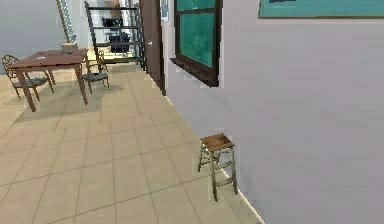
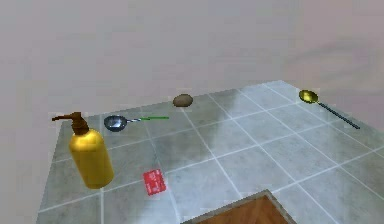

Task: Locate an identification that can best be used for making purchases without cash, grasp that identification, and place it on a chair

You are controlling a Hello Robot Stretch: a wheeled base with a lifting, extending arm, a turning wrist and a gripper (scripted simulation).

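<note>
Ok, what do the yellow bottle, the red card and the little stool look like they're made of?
Yellow bottle: glossy, likely plastic or brassy metal, judging by its bright sheen. Red card: thin and flat, probably plastic, with a dull finish. Stool: brown seat that looks wooden; pale legs, painted wood or metal, hard to tell.

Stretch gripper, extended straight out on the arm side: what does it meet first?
Probably nothing before the wall: that line crosses the wooden corner and bare tiles. The red card and the brown round thing lie to its left in the arm side view; heights unclear.
</note>
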